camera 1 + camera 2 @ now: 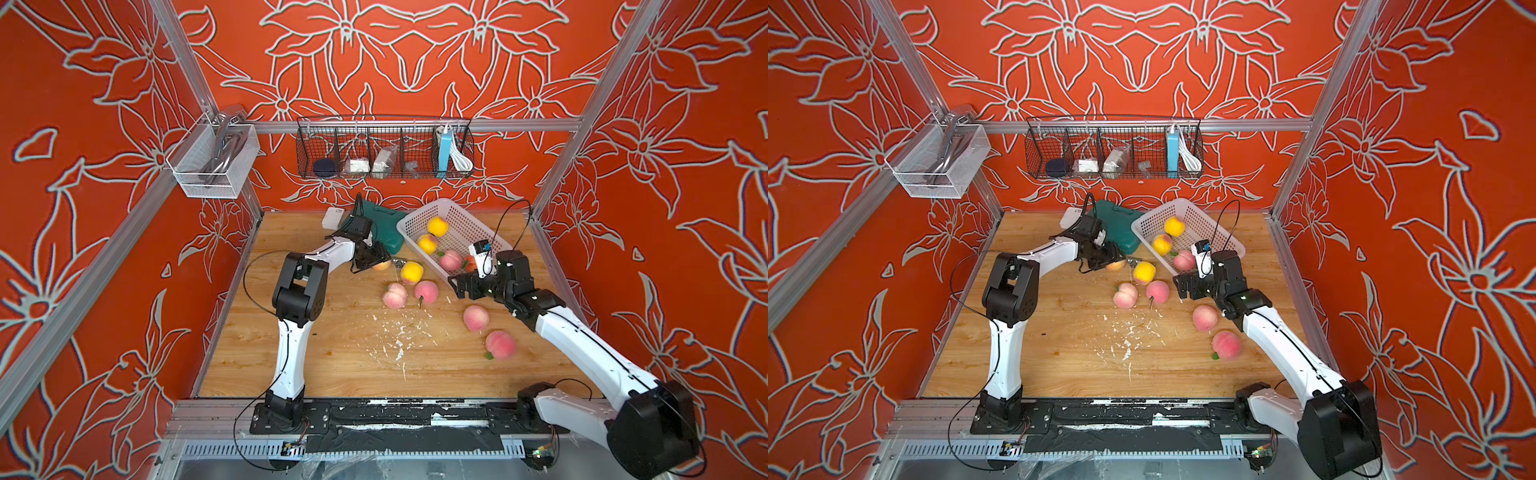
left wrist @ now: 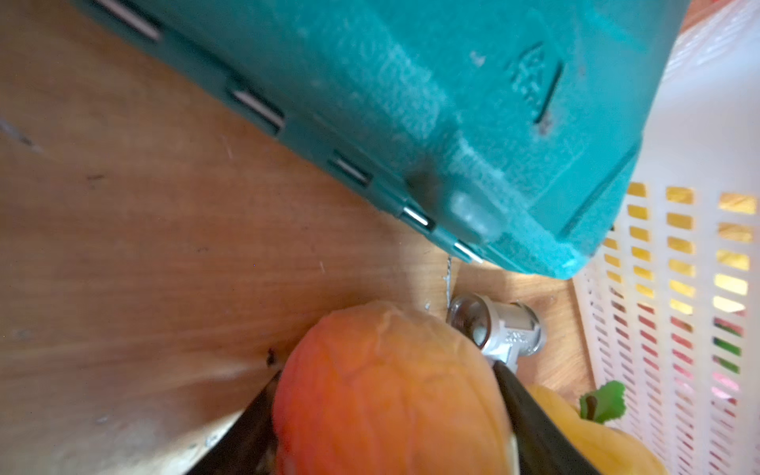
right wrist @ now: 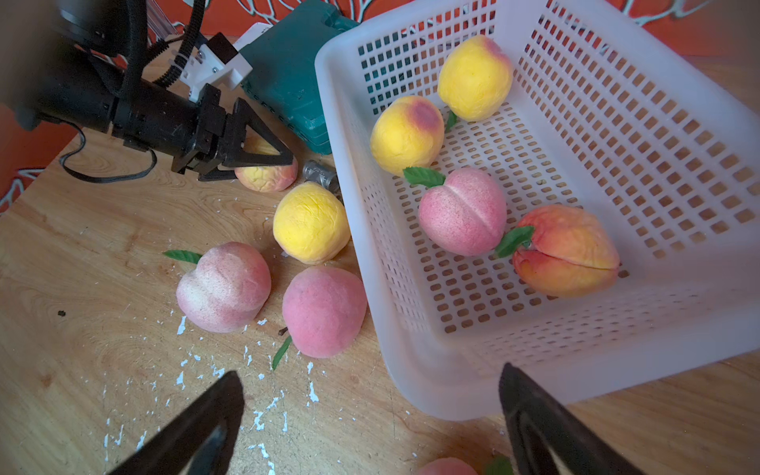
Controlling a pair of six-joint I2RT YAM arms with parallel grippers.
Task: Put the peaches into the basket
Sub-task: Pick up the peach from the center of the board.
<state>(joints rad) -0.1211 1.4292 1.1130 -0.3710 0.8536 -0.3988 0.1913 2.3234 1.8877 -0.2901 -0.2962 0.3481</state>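
Observation:
The pale basket (image 1: pixel 471 222) (image 3: pixel 329 82) stands at the back right and holds several peaches: two yellow, a pink peach (image 3: pixel 462 212) and an orange-red peach (image 3: pixel 565 251). My right gripper (image 3: pixel 370 399) (image 1: pixel 459 286) hovers open and empty by the basket's near corner. My left gripper (image 1: pixel 380 262) (image 2: pixel 384 395) is closed on an orange-blushed peach (image 2: pixel 390 362) (image 3: pixel 265 174) that rests on the table. A yellow peach (image 1: pixel 411 272) and two pink peaches (image 1: pixel 395 295) (image 1: pixel 426 291) lie just in front of it. Beside the right arm lie two more pink peaches (image 1: pixel 476 318) (image 1: pixel 500 344).
A green plastic case (image 1: pixel 388 226) and a white box (image 1: pixel 332 218) lie behind the left gripper, the case against the basket. A small metal fitting (image 2: pixel 499 325) sits between the gripped peach and the basket. White flakes (image 1: pixel 399 340) litter the wooden table. A wire rack (image 1: pixel 384 149) and a mesh bin (image 1: pixel 212 164) hang on the walls.

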